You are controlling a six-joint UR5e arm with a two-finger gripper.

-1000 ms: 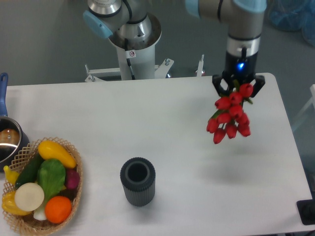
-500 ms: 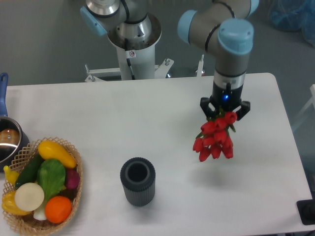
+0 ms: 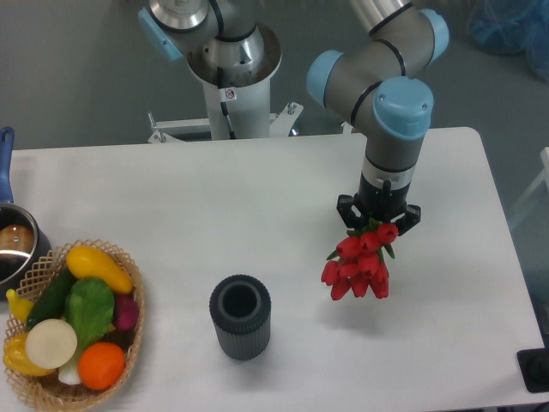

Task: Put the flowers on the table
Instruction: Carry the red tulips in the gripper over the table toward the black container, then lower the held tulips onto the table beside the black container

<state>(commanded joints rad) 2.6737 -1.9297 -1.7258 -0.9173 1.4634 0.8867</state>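
flowers [image 3: 358, 268] lower, left, hanging under jaws

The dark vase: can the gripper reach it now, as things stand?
Probably not usefully: the gripper is shut on the flowers. The path over the table to the dark vase looks free.

grey floor [image 3: 77, 77], even diffuse light

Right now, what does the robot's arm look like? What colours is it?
The arm is made of fat grey tubes joined by round joints with light blue caps. It stands on a silvery-white base with a small sticker. The wrist has a silver ring, then a black part. The gripper is black, with two short fingers.
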